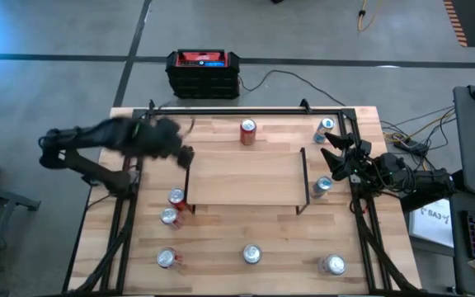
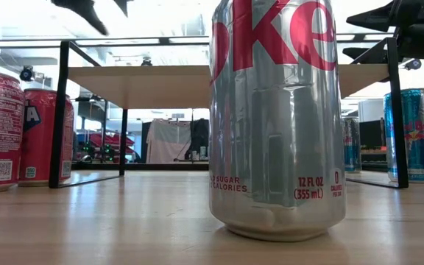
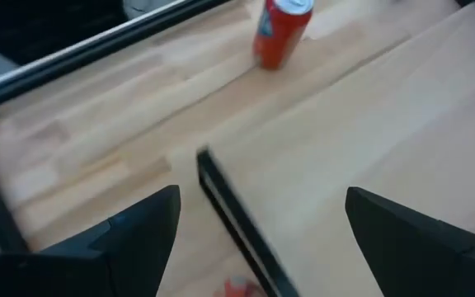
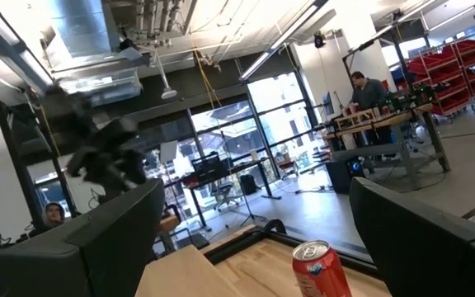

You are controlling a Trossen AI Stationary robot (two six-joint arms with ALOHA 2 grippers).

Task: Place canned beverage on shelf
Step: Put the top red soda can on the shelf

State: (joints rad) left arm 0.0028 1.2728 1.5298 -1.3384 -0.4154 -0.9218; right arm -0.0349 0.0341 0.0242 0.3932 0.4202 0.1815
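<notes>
Left fingers [image 3: 258,239] spread apart, empty, hovering over the shelf's [image 1: 246,177] left rear corner. Right fingers [image 1: 334,155] also apart, empty, at the tabletop's [image 1: 221,264] right edge beside the shelf. Shelf top bare; cans all upright on the tabletop. Two red cans [image 1: 172,207] stand just off the shelf's left front corner, toward the front edge from the left fingers; left arm is nearer them. Blue can [image 1: 322,186] sits just in front of the right fingers.

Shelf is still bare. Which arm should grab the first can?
Probably the left. The left gripper hangs open at the shelf corner, with two red cans just below it. The right gripper, also open, sits by the blue can, a fair alternative.
</notes>
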